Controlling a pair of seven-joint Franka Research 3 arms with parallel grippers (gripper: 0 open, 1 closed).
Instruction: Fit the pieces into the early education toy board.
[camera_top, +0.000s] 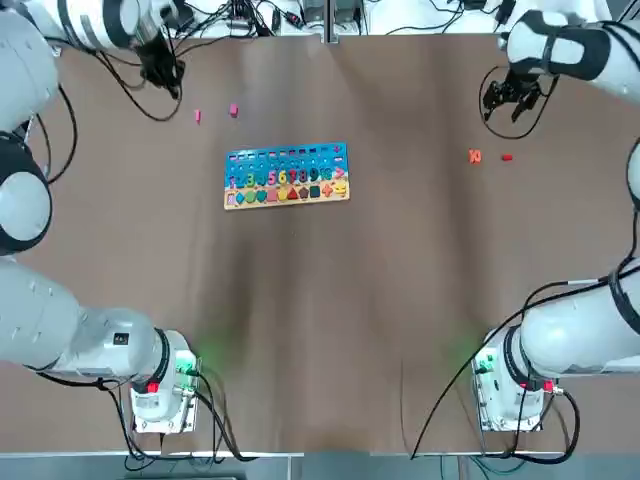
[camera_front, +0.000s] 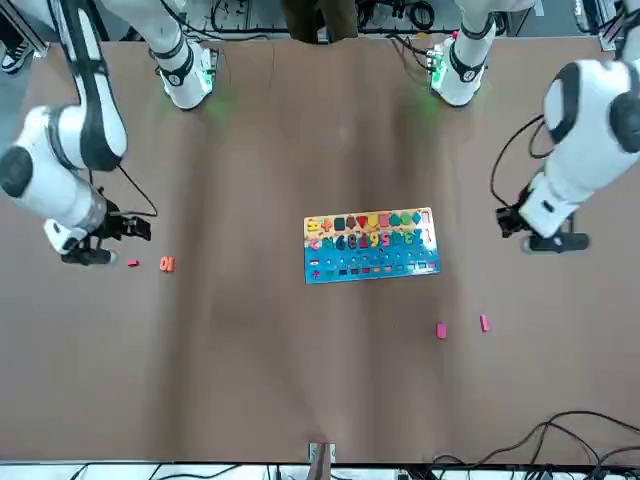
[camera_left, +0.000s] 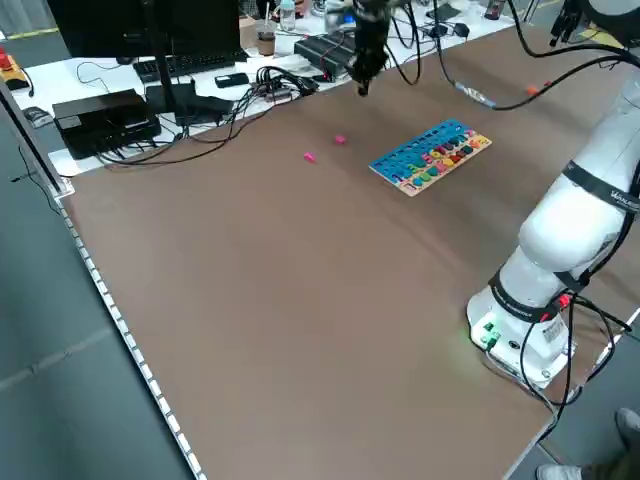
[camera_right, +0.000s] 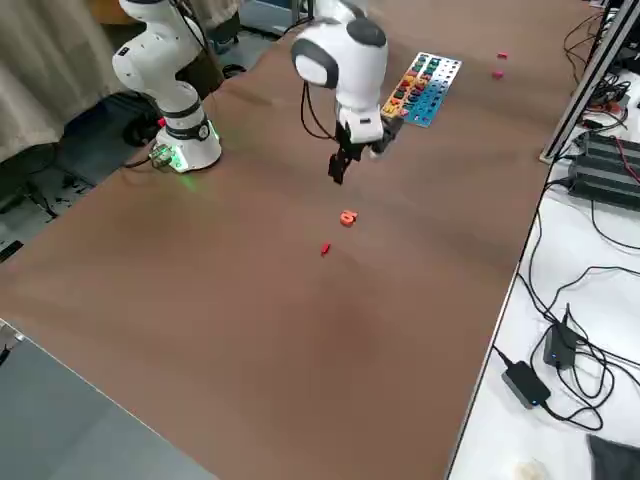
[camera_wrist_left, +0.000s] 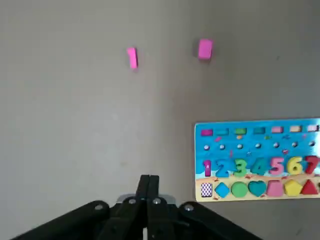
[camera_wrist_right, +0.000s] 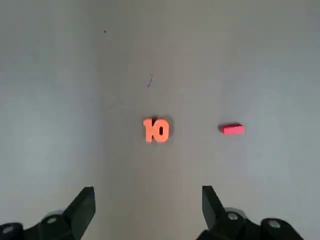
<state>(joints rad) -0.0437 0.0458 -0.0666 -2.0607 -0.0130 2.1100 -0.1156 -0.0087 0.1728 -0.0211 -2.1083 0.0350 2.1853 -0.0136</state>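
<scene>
Nearest the arm bases, the worktop (camera_top: 320, 330) lies bare. Far left, left tool (camera_top: 165, 75) hangs clenched, empty, beside two pink pieces (camera_top: 197, 116) (camera_top: 233, 110). Centre: toy board (camera_top: 286, 174). Far right, right tool (camera_top: 512, 97) hangs released over the "10" piece (camera_top: 474, 156) and red piece (camera_top: 507, 157). Step judged: approach; next, descend and grip.

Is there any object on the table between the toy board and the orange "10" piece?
No. In the top view, the stretch between the toy board and the orange "10" piece is bare brown table. The small red piece lies beyond the "10", not between them.
</scene>
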